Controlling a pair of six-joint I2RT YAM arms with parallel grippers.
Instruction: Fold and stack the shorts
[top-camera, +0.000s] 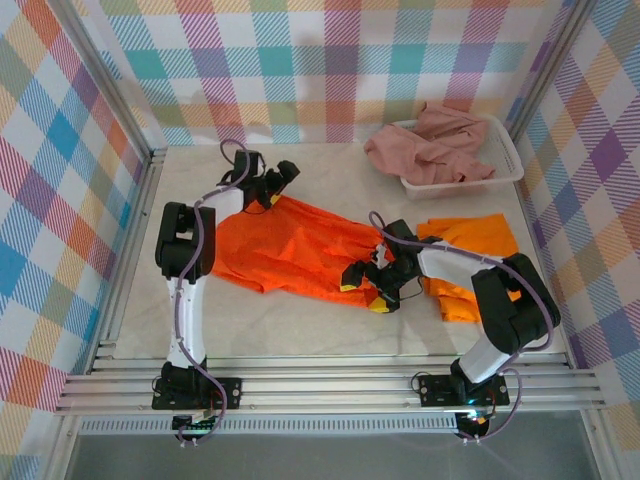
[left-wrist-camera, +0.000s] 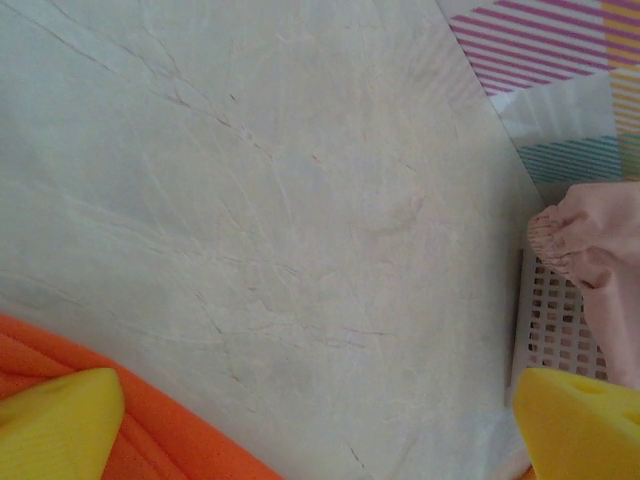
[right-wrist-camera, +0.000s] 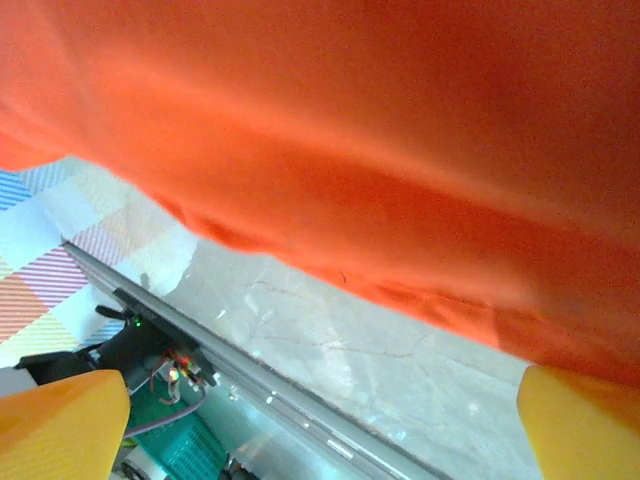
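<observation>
Folding barely begun: one orange pair (top-camera: 300, 250) lies spread on the bench (top-camera: 330, 175) between left hand (top-camera: 275, 185) and right hand (top-camera: 365, 293) (both gaping wide, gripping nothing), a second orange pair (top-camera: 470, 240) looks folded at right, and the pink pair (top-camera: 430, 145) sits crumpled in the basket (top-camera: 512, 158), nothing stacked.

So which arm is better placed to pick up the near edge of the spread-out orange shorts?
Probably the right. The right gripper, open, sits at the near edge of the spread orange shorts. The left gripper, also open, is at the far corner, mostly over bare table.
</observation>
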